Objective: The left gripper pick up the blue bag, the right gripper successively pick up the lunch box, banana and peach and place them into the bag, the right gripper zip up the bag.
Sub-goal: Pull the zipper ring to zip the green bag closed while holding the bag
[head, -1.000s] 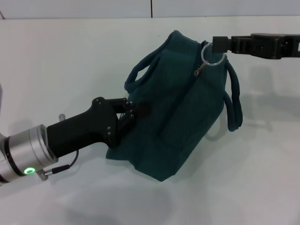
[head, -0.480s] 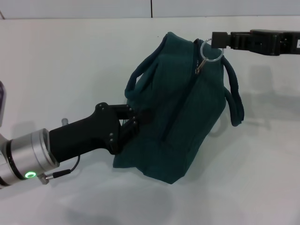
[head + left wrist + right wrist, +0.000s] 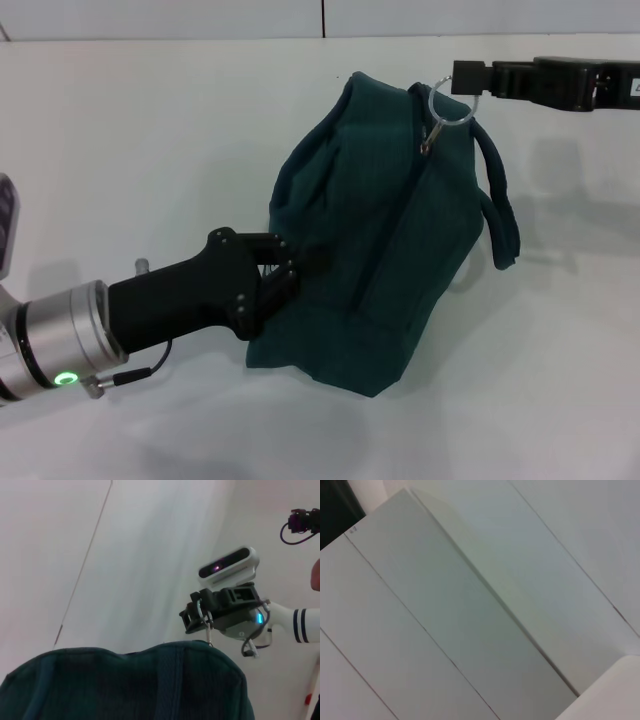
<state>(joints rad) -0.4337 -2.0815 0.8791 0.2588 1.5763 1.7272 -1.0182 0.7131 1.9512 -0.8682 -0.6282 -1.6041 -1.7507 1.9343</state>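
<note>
Left hand [image 3: 285,268] fingertips buried in blue bag [image 3: 400,240], contents hidden

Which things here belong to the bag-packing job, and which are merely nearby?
Job:
- blue bag, zipped
- ring zipper pull
- left claw, gripping the bag's side
- right claw, holding the ring

Merely nearby:
- white table
- wall panels in the right wrist view

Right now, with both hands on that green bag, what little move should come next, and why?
Probably the left hand should let go of the bag's side while the right keeps hold of the zipper ring. The blue bag looks closed along its top, with the ring at the far end of the seam, so the zipping seems finished. No food is in view. The left hand grips the bag's side and steadies it.
</note>
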